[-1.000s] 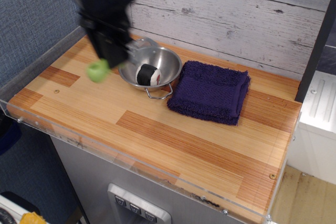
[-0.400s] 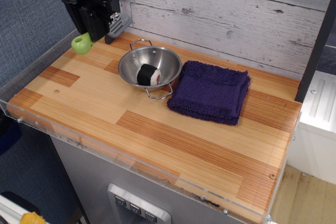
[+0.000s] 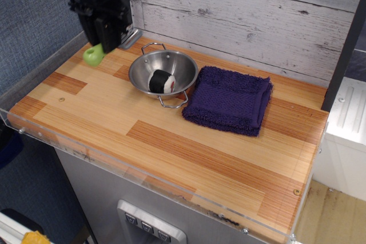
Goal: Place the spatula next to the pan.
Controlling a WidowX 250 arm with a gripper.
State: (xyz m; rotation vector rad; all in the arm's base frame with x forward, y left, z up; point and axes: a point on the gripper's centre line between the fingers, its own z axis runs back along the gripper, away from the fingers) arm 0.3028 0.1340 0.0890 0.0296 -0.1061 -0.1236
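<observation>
Lime-green handle in the black gripper, at the counter's far left corner.

The gripper (image 3: 107, 43) comes down from the top left and its jaws are closed on the spatula (image 3: 103, 49); the green handle end sticks out at about 8 o'clock from the jaws, low over the wood, and the grey blade shows at about 2 o'clock from them, near the plank wall. Whether the spatula touches the counter (image 3: 171, 141) cannot be told. At 4 o'clock from the gripper, a little apart from it, sits the steel pan (image 3: 163, 73), upright, with wire loops at its far and near rims and a black-and-white roll (image 3: 160, 82) lying inside. Just right of the pan, at its 3 o'clock and about touching its rim, lies a folded purple cloth (image 3: 230, 100).
</observation>
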